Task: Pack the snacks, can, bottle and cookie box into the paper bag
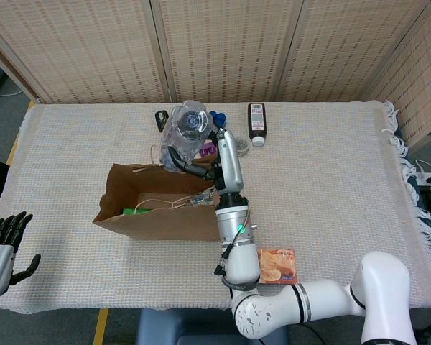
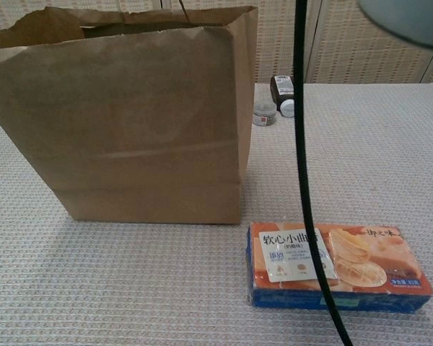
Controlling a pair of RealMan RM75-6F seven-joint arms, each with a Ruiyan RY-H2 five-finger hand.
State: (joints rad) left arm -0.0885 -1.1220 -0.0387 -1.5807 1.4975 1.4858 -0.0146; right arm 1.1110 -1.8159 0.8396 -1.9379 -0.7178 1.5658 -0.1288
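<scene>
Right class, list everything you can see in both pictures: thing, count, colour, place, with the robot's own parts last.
paper bag: one, brown, open, left of table centre
cookie box: one, orange and blue, flat at the near edge, right of the bag
dark bottle: one, white-capped, lying at the far edge
clear container: one, see-through, held above the bag's far right corner
green pack: one, inside the bag
tablecloth: one, cream, woven
right hand: one, dark-fingered, grips the clear container
left hand: one, dark-fingered, fingers apart, at the table's near left, holding nothing
</scene>
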